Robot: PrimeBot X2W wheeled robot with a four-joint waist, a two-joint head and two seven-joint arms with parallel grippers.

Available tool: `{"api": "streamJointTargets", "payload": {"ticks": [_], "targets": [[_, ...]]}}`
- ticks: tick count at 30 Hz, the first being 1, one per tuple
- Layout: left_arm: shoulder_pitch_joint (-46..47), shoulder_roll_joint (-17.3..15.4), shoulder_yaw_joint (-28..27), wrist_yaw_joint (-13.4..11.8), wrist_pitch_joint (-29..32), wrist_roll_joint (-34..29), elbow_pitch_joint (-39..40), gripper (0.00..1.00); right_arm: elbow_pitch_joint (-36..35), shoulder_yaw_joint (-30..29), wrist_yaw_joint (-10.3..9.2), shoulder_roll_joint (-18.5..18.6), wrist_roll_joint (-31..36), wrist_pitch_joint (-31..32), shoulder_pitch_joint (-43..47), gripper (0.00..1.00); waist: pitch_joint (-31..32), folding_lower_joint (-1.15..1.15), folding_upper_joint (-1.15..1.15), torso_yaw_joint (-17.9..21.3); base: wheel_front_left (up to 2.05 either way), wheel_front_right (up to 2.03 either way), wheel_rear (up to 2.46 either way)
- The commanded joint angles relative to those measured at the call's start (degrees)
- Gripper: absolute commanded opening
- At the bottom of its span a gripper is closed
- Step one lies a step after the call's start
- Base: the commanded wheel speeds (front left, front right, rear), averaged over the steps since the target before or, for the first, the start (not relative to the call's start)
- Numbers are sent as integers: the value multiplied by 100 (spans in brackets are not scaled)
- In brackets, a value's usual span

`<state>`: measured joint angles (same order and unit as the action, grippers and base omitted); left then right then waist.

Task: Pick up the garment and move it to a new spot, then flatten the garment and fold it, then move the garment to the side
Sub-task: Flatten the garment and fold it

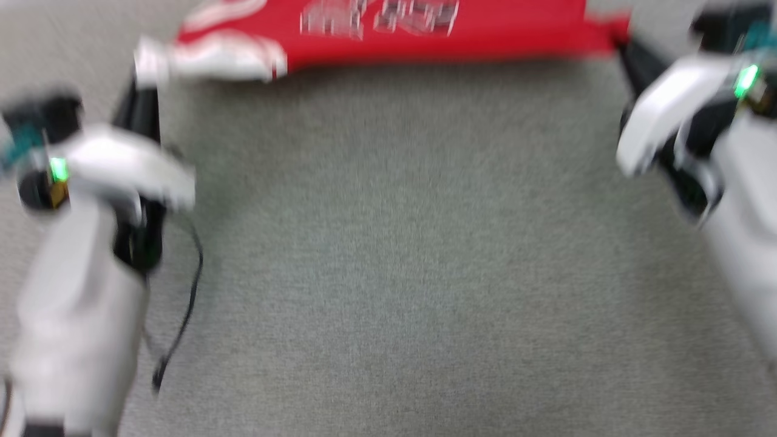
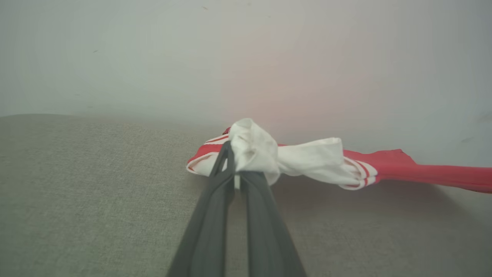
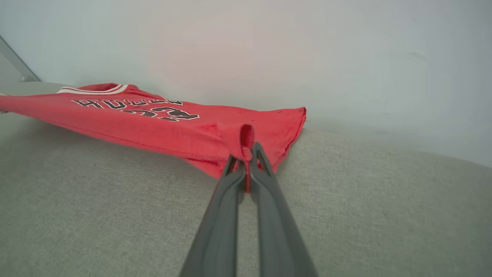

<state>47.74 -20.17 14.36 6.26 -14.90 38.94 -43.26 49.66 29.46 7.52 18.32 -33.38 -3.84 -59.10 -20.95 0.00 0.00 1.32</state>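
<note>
Garment (image 1: 425,36) hangs stretched between both tools, its long axis running from one tool to the other. Left tool (image 2: 235,171) is clenched on the white sleeve (image 2: 307,157), right tool (image 3: 249,156) on the red hem corner (image 3: 246,134); the grey surface (image 1: 388,243) lies just under the cloth

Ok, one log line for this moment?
shirt: stretched between both tools | left tool: shut on white sleeve | right tool: shut on red hem

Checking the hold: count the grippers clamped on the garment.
2. The left gripper pinches a white sleeve of the garment; the right gripper pinches its red hem end.
</note>
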Motion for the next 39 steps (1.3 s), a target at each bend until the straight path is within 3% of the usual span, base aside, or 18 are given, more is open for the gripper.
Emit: {"api": "streamJointTargets", "payload": {"ticks": [1,6,10,17,24,27,30,39], "targets": [[-330,-60,-62,-67,-41,26,166,0,-93,34,-6,78,-42,-16,279,0,556,0,0,46,0,0,0],[-1984,-145,-110,-445,135,135,1197,0,-651,61,-7,226,-166,76,1512,0,1100,0,0,81,0,0,0],[-3201,-324,-197,-897,513,262,2243,0,-1161,-187,-8,330,-148,273,2528,0,1409,0,0,93,0,0,0],[-4971,-559,-319,-1788,1226,401,4223,0,-2448,-1162,-9,350,157,837,4352,0,1717,0,0,110,0,0,0],[-5916,-722,-402,-2487,1715,357,5758,0,-4274,-2322,-9,-14,719,1976,5822,0,1769,0,0,135,0,0,0],[-5842,-791,-373,-2544,1858,334,6027,0,-4828,-2601,-8,-229,932,2445,6018,0,1703,0,0,138,0,0,0],[-5477,-809,-271,-2419,2016,384,5913,0,-5000,-2651,-7,-348,1022,2837,5826,0,1553,0,0,135,0,0,0],[-3993,-686,75,-1755,2226,483,4453,0,-4099,-2225,-5,-276,960,3064,4629,0,887,0,0,141,0,0,0]]}}
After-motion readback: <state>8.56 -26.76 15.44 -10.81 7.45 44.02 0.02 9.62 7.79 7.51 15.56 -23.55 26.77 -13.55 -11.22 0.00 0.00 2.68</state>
